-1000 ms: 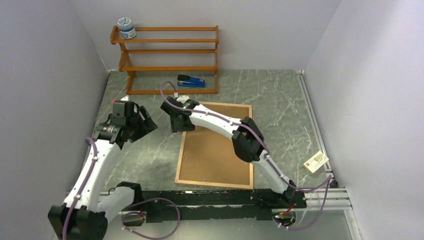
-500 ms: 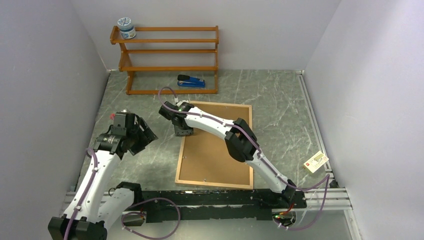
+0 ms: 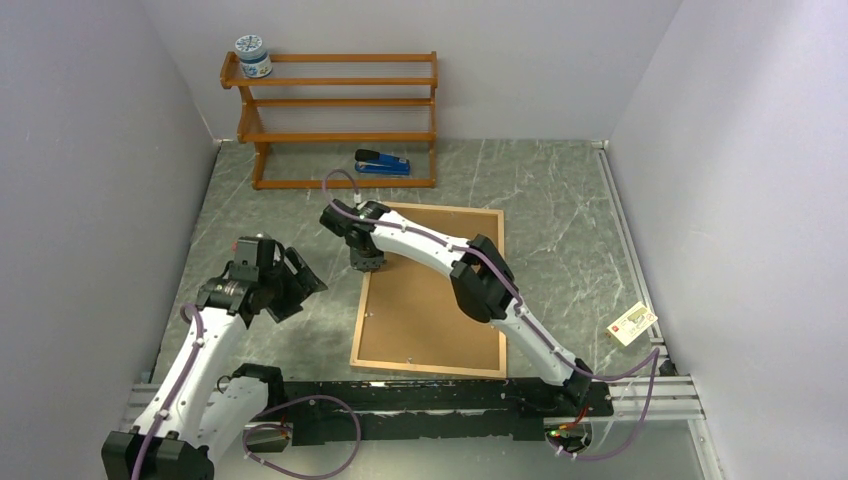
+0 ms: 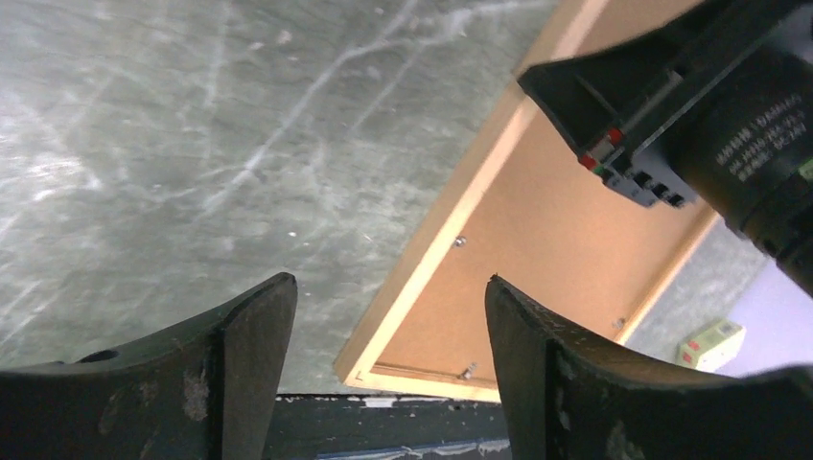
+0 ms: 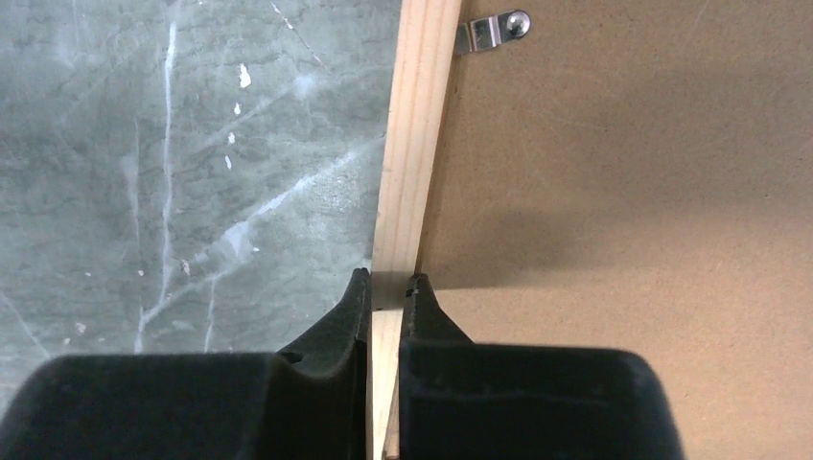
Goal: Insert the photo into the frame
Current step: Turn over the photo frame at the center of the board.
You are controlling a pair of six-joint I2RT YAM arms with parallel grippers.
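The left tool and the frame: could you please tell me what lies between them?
Nothing: the top external view shows only bare green marbled tabletop between the open left tool and the frame.

Can't see the front of the frame, lying face-down under the backing board. Lost a stretch of its left edge behind the right arm too. Can't read the card right of the frame either, way too tiny.
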